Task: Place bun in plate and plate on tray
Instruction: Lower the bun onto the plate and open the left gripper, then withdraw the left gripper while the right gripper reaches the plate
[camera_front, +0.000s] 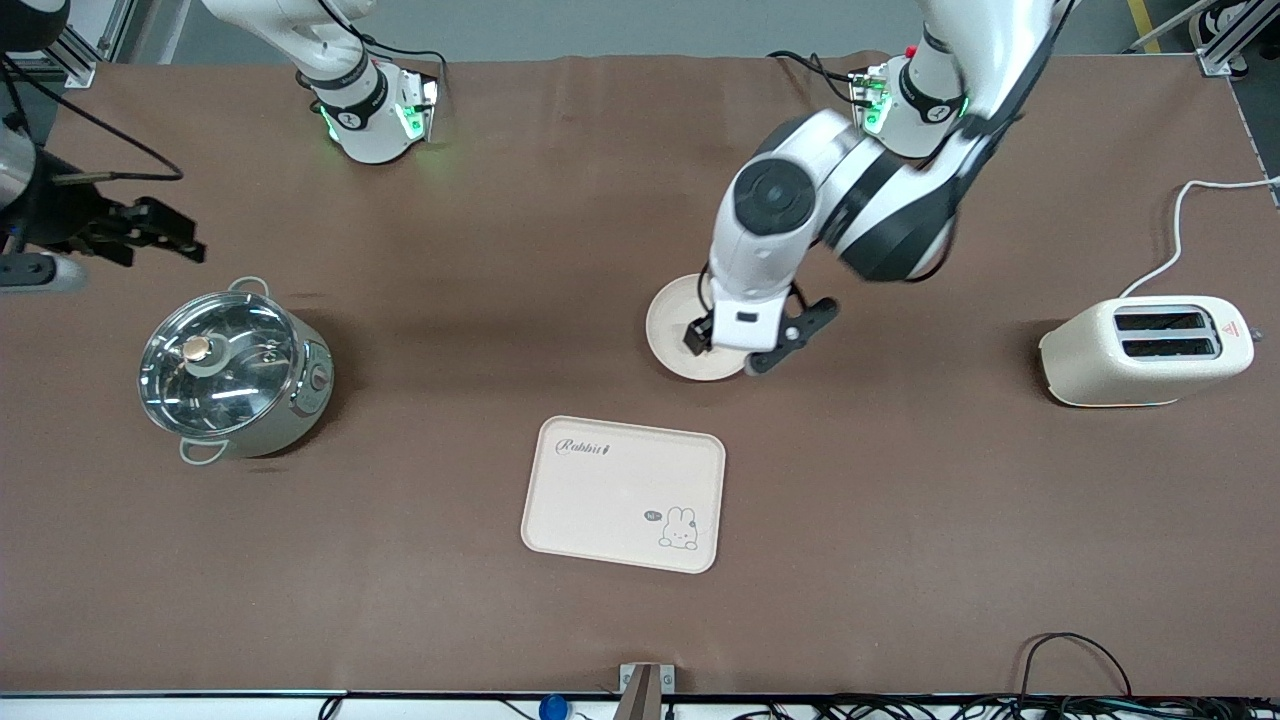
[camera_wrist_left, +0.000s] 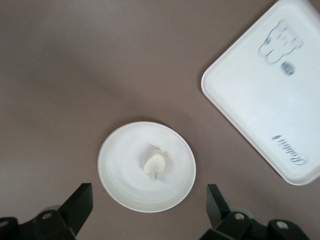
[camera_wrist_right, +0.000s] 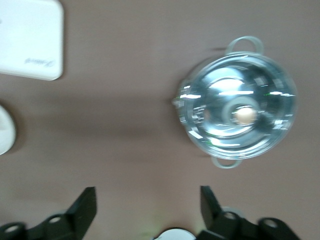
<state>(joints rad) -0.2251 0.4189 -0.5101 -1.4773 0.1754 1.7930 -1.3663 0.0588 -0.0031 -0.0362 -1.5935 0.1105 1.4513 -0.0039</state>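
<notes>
Hovering over the plate (camera_wrist_left: 120, 195), left pincer (camera_wrist_left: 150, 200) spread — bun (camera_wrist_left: 154, 165) below

A wide brown table (camera_front: 400, 560) fills almost all of the front view. Its surface is matte, with soft shadows on it. Along the lower edge runs a white strip with black cables (camera_front: 1070, 665). At the upper corners stand aluminium frame profiles (camera_front: 1225, 40) on a grey floor (camera_front: 600, 25).

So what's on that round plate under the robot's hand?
A small pale bun lies alone on the plate. From the front, the left gripper, open above it, covers the bun.
</notes>
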